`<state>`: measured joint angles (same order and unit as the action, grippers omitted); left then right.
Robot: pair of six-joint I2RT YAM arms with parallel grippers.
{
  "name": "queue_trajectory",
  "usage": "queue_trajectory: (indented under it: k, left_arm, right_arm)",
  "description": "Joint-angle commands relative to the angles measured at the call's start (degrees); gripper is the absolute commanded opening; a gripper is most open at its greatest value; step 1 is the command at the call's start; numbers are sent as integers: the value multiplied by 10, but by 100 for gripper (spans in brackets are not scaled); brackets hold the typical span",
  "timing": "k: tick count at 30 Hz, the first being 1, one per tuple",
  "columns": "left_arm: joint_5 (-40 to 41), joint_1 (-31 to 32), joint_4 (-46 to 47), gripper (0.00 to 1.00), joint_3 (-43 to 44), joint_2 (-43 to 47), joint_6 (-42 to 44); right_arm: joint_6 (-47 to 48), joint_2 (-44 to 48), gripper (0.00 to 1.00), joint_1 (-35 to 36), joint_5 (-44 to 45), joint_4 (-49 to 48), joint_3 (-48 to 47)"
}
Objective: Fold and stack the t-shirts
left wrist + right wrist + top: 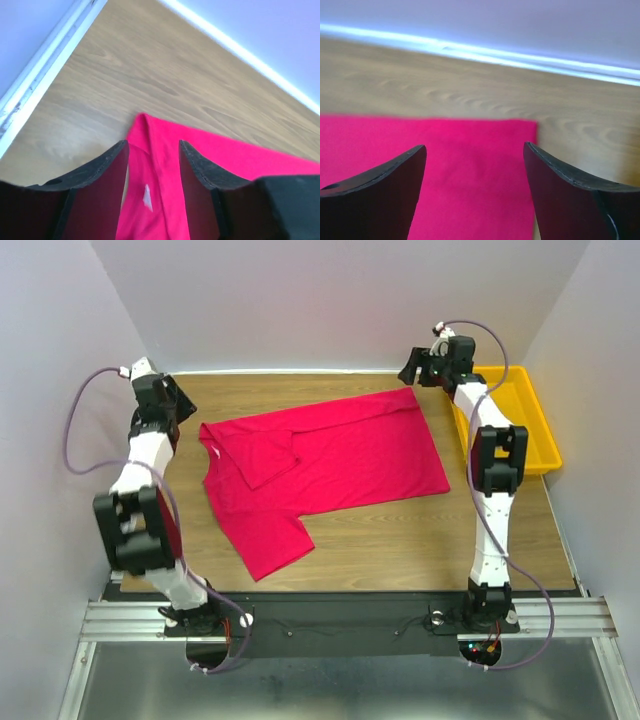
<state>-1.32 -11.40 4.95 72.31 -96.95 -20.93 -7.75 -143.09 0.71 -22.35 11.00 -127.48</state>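
Observation:
One crimson-pink t-shirt (pixel 330 465) lies on the wooden table (pixel 400 540), its far side folded over toward the middle and one sleeve sticking out at the front left. My left gripper (pixel 183 408) hovers by the shirt's far left corner. In the left wrist view the left gripper (pixel 152 150) is open, with the t-shirt (pixel 165 165) and its small white tag (pixel 146 196) lying loose between the fingers. My right gripper (pixel 413 371) is over the far right corner. In the right wrist view the right gripper (pixel 475 152) is open wide above the flat t-shirt (pixel 470 160).
A yellow plastic tray (pixel 548 440) stands at the right edge of the table, just behind the right arm. White walls close in the table on the left, back and right. Bare wood shows along the front and the back.

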Motion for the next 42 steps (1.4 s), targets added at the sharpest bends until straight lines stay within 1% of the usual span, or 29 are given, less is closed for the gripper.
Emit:
queue_trajectory:
  k: [1, 2, 3, 4, 5, 6, 7, 8, 9, 10, 12, 13, 14, 15, 16, 17, 18, 19, 21, 22, 23, 24, 28, 29, 33, 35, 39, 41, 42]
  left_arm:
    - [-4, 17, 79, 67, -129, 213, 51]
    - [-5, 16, 81, 96, -159, 247, 27]
    - [-3, 10, 71, 98, -215, 310, 10]
    - [-3, 8, 61, 98, -239, 339, -11]
    - [-11, -4, 46, 98, -260, 365, -34]
    - [-38, -13, 27, 98, -280, 391, -58]
    - [-109, -34, 15, 96, -311, 429, -72]
    - [-131, -40, -5, 94, -321, 442, -93]
    - [-151, -40, -48, 91, -335, 453, -105]
    - [-189, -40, -76, 88, -342, 467, -129]
    - [-211, -38, -122, 82, -353, 473, -154]
    - [-221, -36, -165, 80, -357, 477, -160]
    - [-214, -33, -192, 80, -354, 476, -166]
    - [-206, -6, -214, 80, -351, 472, -169]
    - [-173, 12, -250, 80, -346, 459, -177]
    - [-155, 35, -270, 80, -343, 452, -207]
    - [-138, 54, -286, 80, -340, 447, -220]
    - [-94, 86, -333, 80, -322, 436, -232]
    - [-56, 111, -381, 81, -300, 426, -268]
    - [-30, 145, -429, 81, -286, 418, -279]
    - [-20, 159, -451, 81, -281, 412, -290]
    - [-6, 189, -493, 81, -280, 404, -315]
    - [-18, 247, -549, 81, -318, 403, -364]
    - [-31, 288, -547, 81, -322, 410, -378]
    - [-53, 362, -583, 79, -323, 399, -428]
    - [-52, 380, -596, 77, -317, 388, -453]
    - [-47, 437, -610, 68, -319, 376, -502]
    - [-46, 454, -606, 67, -327, 369, -511]
    - [-45, 462, -604, 67, -329, 366, -526]
  right_arm:
    - [126, 179, 89, -5, -200, -29, 103]
    - [148, 205, 91, -4, -218, -27, 185]
    - [210, 268, 95, -4, -256, -14, 226]
    - [248, 299, 98, -4, -267, -4, 273]
    - [285, 335, 99, -4, -276, 4, 358]
    - [319, 366, 100, -4, -278, 12, 406]
    - [382, 393, 100, -4, -271, 43, 440]
    - [402, 443, 100, -4, -259, 58, 467]
    - [412, 464, 100, -4, -247, 73, 518]
    - [418, 484, 100, -4, -233, 88, 536]
    - [407, 511, 100, -4, -189, 119, 573]
    - [387, 539, 100, -5, -178, 123, 590]
    - [378, 548, 100, -4, -169, 125, 626]
    - [371, 561, 100, -5, -167, 125, 642]
    - [359, 576, 100, -4, -166, 125, 659]
    - [351, 579, 100, -4, -163, 125, 677]
    - [343, 581, 100, -4, -159, 125, 683]
    - [332, 582, 100, -5, -149, 125, 689]
    - [324, 581, 100, -4, -140, 125, 689]
    - [320, 579, 100, -4, -140, 124, 688]
    - [320, 577, 100, -4, -141, 124, 687]
    - [317, 574, 100, -4, -141, 124, 685]
    - [312, 565, 100, -5, -130, 125, 683]
    - [315, 566, 100, -5, -125, 124, 684]
    - [318, 571, 100, -4, -122, 124, 691]
    - [318, 571, 100, -4, -118, 124, 692]
    - [317, 573, 100, -4, -116, 125, 691]
    - [317, 574, 100, -4, -113, 124, 691]
    - [317, 573, 100, -18, -112, 125, 691]
